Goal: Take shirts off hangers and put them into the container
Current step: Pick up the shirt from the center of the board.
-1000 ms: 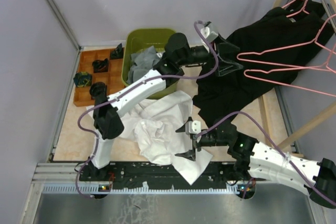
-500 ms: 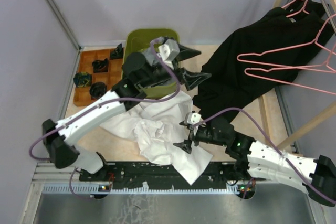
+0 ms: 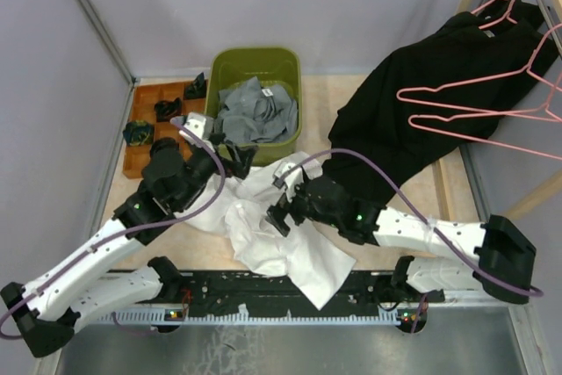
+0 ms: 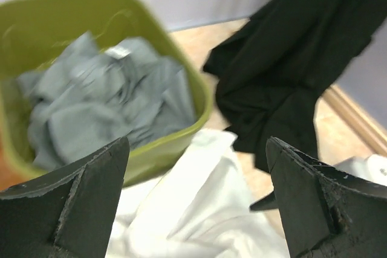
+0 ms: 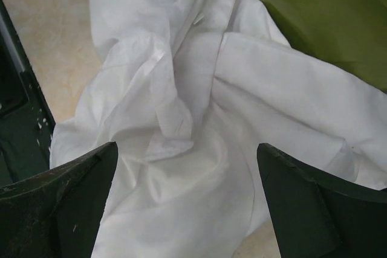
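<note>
The green container (image 3: 290, 63) holds a crumpled grey shirt (image 3: 255, 111). A white shirt (image 3: 281, 239) lies bunched on the table in front of it. A black shirt (image 3: 421, 103) hangs from a pink hanger (image 3: 494, 6) at the far right and drapes onto the table. Another pink hanger (image 3: 479, 107) hangs bare in front of it. My left gripper (image 3: 233, 154) is open at the container's front left corner, over the white shirt (image 4: 199, 216), with nothing in it. My right gripper (image 3: 277, 202) is open just above the white shirt's folds (image 5: 181, 113).
A brown wooden tray (image 3: 145, 160) with small dark objects sits left of the container. Light wooden rack poles (image 3: 518, 208) stand at the right. Purple walls close in the back and sides. A black rail (image 3: 263, 292) runs along the near edge.
My left arm swung from the black shirt back across the container to its front left, opening wider. My right gripper moved forward and left over the white shirt.
</note>
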`<state>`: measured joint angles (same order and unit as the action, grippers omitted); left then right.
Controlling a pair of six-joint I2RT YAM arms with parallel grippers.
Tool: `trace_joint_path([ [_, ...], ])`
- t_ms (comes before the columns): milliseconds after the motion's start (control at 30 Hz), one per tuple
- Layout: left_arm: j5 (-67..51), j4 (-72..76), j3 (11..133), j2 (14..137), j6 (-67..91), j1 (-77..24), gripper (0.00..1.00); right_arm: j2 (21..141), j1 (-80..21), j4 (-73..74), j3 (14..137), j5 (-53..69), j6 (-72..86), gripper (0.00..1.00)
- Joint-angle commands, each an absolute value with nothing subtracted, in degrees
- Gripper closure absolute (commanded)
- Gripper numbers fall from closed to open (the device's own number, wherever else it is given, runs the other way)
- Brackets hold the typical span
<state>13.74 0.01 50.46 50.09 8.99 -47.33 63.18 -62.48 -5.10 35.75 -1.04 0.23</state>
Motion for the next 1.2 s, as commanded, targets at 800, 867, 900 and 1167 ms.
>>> trace_joint_path([
  [800,0.03,-27.84,42.49,38.48,24.8,-3.22,0.01,109.65,-63.11,23.37,78.98,-4.91,17.56,0.01],
  [867,2.96,-27.86,41.84,36.46,23.96,-3.21,0.01,112.4,-63.27,24.86,79.43,-7.08,17.89,0.01],
  [900,4.52,-27.94,41.37,35.05,23.86,-3.21,0.01,113.09,-63.48,24.88,78.91,-8.55,17.76,0.01],
  [1167,9.59,-23.94,32.8,25.73,21.67,-3.31,0.01,107.43,-65.31,16.98,68.88,-12.06,11.87,0.65],
])
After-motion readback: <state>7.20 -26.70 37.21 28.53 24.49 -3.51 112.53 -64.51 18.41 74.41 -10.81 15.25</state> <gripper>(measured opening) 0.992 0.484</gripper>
